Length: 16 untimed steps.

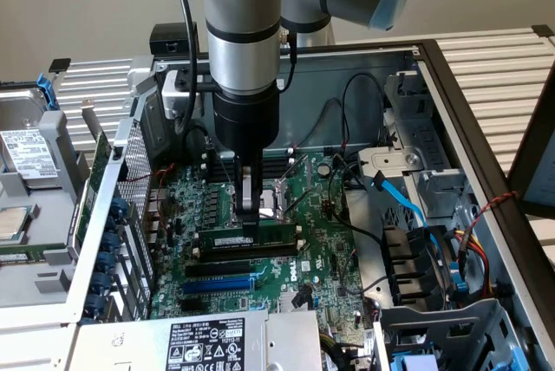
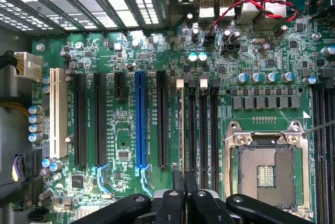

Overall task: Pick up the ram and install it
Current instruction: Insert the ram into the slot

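Observation:
The ram [image 1: 264, 234], a thin green stick with a white label, stands on its long edge low over the black memory slots [image 1: 238, 252] of the motherboard [image 1: 312, 258], next to the CPU socket [image 1: 283, 191]. My gripper [image 1: 250, 220] comes straight down onto the ram's upper edge, near its middle, and is shut on it. Whether the ram is seated in a slot I cannot tell. In the wrist view my gripper [image 2: 183, 178] has its two fingers close together above the row of black memory slots [image 2: 203, 124] beside the CPU socket [image 2: 264, 174].
A long blue slot [image 1: 221, 284] [image 2: 140, 119] and black expansion slots [image 2: 162, 119] lie beside the memory slots. Blue and black cables [image 1: 399, 202] cross at the exterior view's right. The power supply [image 1: 205, 343] sits at the front, and the perforated case wall [image 1: 130, 189] stands at the exterior view's left.

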### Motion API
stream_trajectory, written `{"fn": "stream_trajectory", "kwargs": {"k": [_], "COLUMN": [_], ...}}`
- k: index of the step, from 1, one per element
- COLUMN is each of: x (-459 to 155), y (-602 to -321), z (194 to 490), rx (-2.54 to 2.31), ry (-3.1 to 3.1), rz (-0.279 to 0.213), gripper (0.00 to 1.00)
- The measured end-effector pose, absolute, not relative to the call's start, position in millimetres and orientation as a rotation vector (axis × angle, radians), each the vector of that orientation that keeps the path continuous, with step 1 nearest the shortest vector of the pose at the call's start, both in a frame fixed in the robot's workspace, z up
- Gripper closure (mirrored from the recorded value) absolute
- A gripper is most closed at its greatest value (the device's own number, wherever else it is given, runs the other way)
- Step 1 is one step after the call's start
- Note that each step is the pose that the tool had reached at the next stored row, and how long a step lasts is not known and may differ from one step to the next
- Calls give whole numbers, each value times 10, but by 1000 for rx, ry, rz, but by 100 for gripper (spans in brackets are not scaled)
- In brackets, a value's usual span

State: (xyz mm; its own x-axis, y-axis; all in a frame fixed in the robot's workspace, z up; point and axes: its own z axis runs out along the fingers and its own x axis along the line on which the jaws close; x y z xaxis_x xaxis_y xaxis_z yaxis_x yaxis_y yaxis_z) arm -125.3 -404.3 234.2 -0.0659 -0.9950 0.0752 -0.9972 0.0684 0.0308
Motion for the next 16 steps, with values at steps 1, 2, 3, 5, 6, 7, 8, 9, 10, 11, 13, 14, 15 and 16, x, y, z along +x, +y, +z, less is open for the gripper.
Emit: {"fn": "stream_trajectory", "kwargs": {"k": [1,2,3,5,6,7,8,9,10,11,13,14,15,16], "x": [-1253,-1253,-1253,-1253,-1253,-1253,-1252,-1252,-1252,-1253,-1253,-1253,-1253,-1253], "y": [-4043,-4043,-4043,-4043,-4043,-4043,-4043,-4043,-4043,-4043,-4043,-4043,-4043,-4043], "z": [2342,2342,2342,2342,2342,2341,2341,2341,2340,2340,2340,2338,2338,2338], "rx": [2093,2093,2093,2093,2094,2095,2098,2100,2102,2102,2103,2105,2109,2110], "ry": [-2239,-2239,-2239,-2239,-2239,-2237,-2235,-2233,-2231,-2231,-2231,-2228,-2225,-2224], "rz": [44,44,44,44,44,44,44,45,45,45,45,45,45,45], "gripper": [88,88,88,88,88,88,88,88,88,88,88,88,88,88]}}
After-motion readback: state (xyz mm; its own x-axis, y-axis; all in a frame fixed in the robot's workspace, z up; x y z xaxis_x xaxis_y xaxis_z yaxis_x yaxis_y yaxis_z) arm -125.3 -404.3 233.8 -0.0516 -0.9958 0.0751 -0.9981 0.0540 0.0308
